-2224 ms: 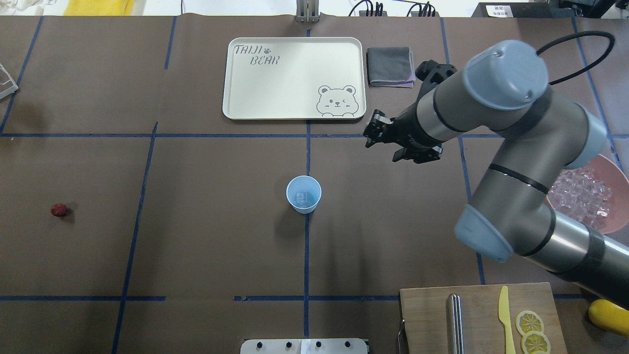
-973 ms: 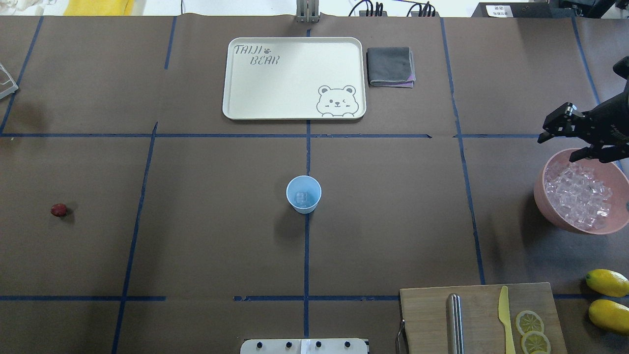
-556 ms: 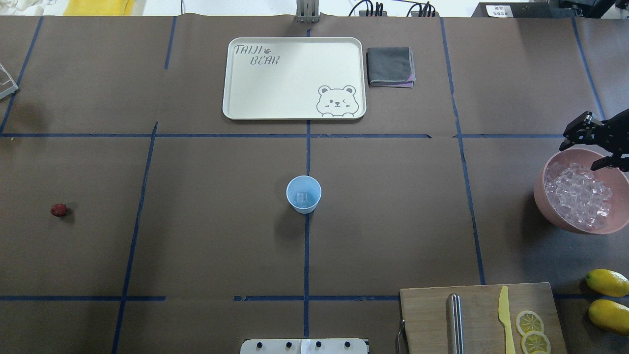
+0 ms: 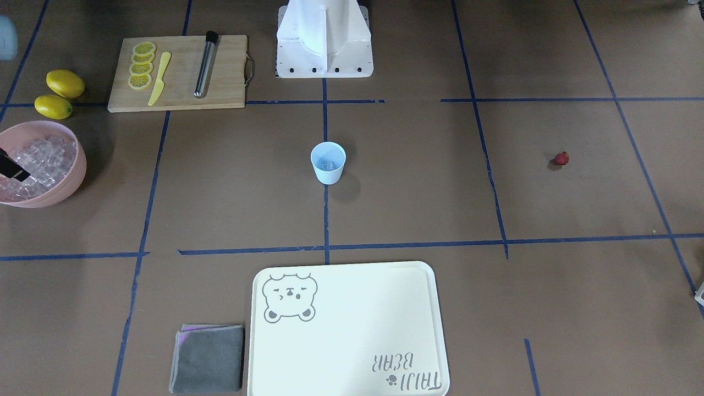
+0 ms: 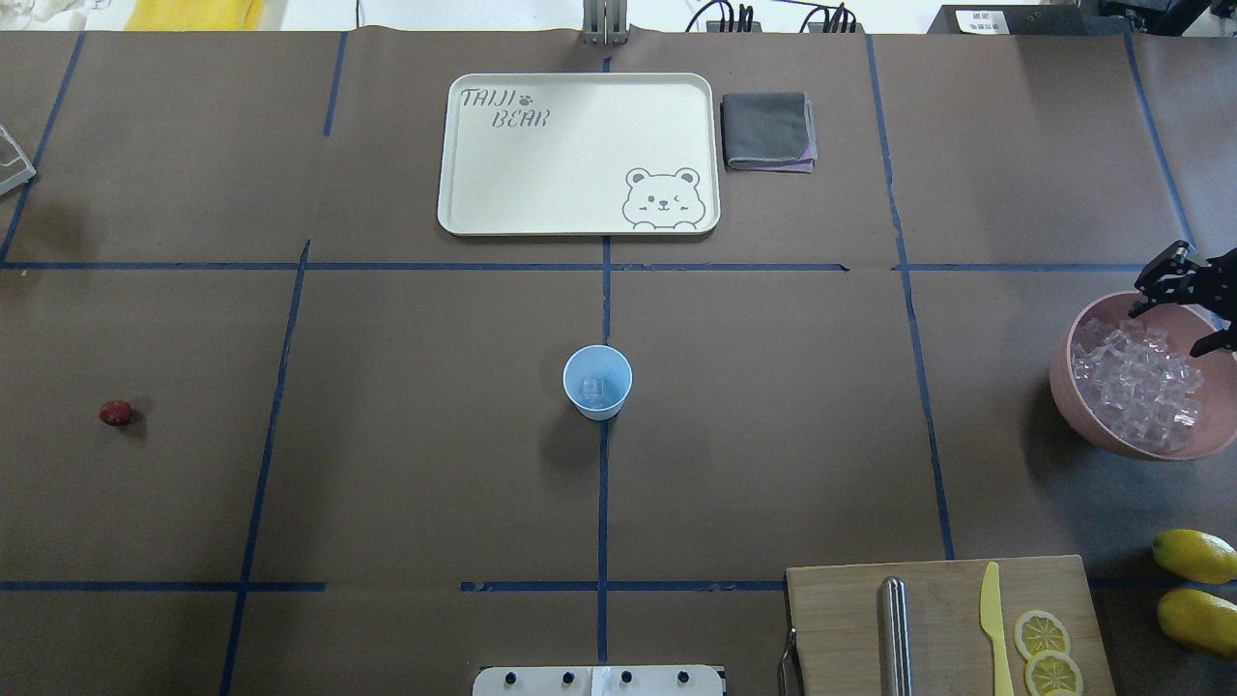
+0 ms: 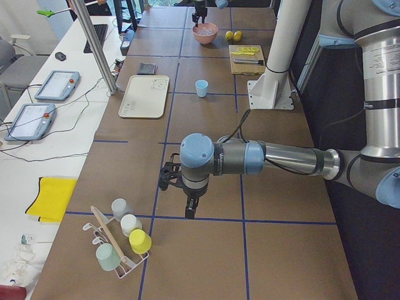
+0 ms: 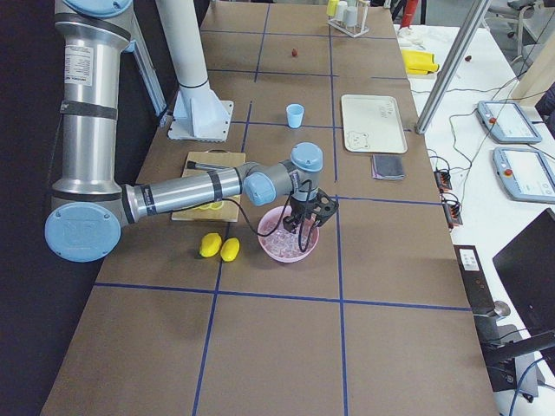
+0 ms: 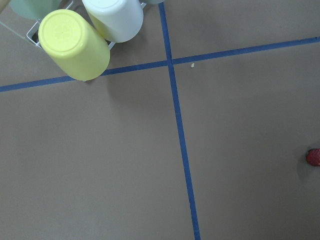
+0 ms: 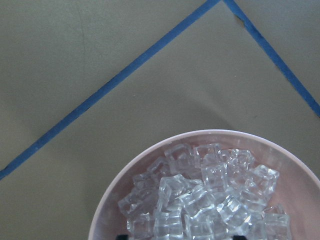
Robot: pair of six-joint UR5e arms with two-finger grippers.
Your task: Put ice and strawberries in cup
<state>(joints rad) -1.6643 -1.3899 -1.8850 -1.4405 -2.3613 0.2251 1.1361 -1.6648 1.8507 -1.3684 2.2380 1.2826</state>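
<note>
The pale-blue cup [image 5: 597,382] stands upright mid-table with one ice cube [image 5: 592,389] inside; it also shows in the front view [image 4: 328,162]. Many ice cubes [image 5: 1140,387] fill the pink bowl [image 5: 1111,445] at the right edge. My right gripper [image 5: 1171,324] is open and empty just above the bowl's far rim; the right wrist view looks down on the ice [image 9: 205,195]. The strawberry [image 5: 115,414] lies alone far left and shows in the left wrist view [image 8: 314,157]. My left gripper [image 6: 187,209] shows only in the left side view, so I cannot tell its state.
A cream bear tray [image 5: 580,155] and a grey cloth [image 5: 768,130] lie at the far side. A wooden board [image 5: 841,619] with a knife, a metal rod and lemon slices sits front right, with two lemons [image 5: 1193,556] beside it. A cup rack [image 6: 119,244] stands near my left arm.
My right arm has swung from near the tray back to the right and lowered over the ice bowl, its gripper still open. The cup and strawberry have not moved.
</note>
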